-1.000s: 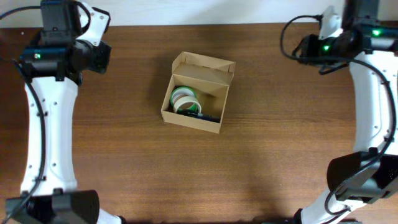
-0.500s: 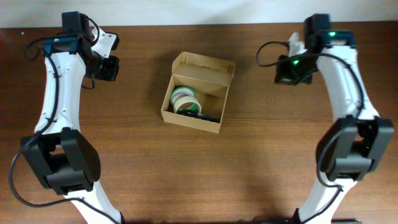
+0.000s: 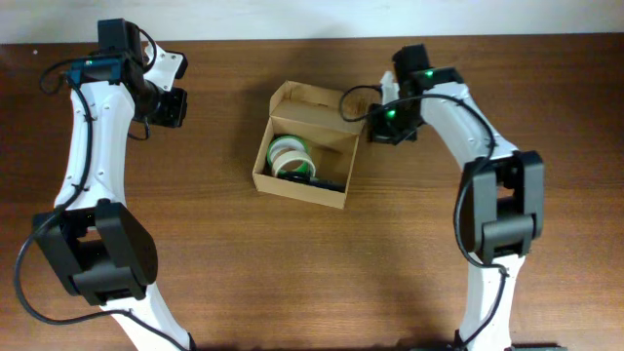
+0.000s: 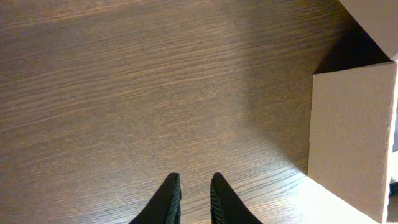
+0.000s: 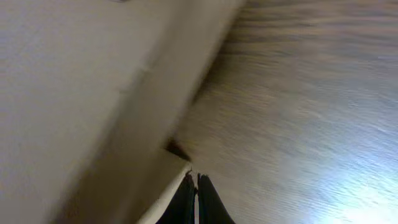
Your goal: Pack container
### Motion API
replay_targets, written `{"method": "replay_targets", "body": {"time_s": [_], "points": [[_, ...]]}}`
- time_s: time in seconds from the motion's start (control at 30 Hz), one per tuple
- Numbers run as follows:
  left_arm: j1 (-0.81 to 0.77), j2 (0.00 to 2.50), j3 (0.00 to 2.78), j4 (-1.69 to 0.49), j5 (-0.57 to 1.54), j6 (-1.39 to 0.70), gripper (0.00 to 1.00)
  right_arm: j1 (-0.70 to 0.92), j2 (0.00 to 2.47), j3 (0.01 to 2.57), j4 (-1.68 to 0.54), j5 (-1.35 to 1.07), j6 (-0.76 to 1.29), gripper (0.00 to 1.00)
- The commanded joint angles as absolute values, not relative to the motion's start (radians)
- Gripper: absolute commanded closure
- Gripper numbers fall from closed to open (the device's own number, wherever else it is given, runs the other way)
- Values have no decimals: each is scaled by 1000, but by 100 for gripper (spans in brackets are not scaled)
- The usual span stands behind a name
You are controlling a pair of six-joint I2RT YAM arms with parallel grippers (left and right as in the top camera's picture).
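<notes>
Overhead: dark wooden table (image 3: 195, 244), open tan cardboard box (image 3: 292, 188) central.
Right gripper (image 5: 195, 182) shut at its 2 o'clock corner; left gripper (image 4: 194, 178) narrow, empty.

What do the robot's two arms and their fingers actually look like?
Both the left arm and right arm are slim white tubes joined by chunky black joints. Loose black cables loop near each wrist, where small green lights glow. The fingers are thin, black and tapering to points.
</notes>
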State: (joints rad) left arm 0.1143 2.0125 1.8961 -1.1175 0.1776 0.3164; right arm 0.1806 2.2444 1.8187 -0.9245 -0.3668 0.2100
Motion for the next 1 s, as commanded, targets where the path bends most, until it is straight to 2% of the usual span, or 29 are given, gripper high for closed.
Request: {"method": "replay_targets", "body": {"time_s": [0.0, 0.17, 0.43, 0.57, 0.67, 0.73, 0.97], "points": [[114, 2014, 1899, -1130, 196, 303, 84, 190, 2253, 1816, -885, -427, 226, 96], [114, 2014, 1899, -1142, 196, 303, 84, 184, 2253, 1816, -826, -463, 241, 96], [114, 2014, 1899, -1138, 218, 303, 84, 165, 2253, 1818, -743, -651, 244, 96], [114, 2018, 1899, -1134, 226, 302, 84, 148, 2253, 1818, -759, -612, 245, 96], [114, 2048, 1899, -1120, 314, 299, 89, 110, 2253, 1818, -799, -582, 245, 96], [114, 2084, 1899, -1099, 381, 299, 98, 78, 2253, 1818, -823, -582, 245, 96], [114, 2269, 1899, -988, 781, 226, 98, 18, 2253, 1818, -841, -637, 255, 96]]}}
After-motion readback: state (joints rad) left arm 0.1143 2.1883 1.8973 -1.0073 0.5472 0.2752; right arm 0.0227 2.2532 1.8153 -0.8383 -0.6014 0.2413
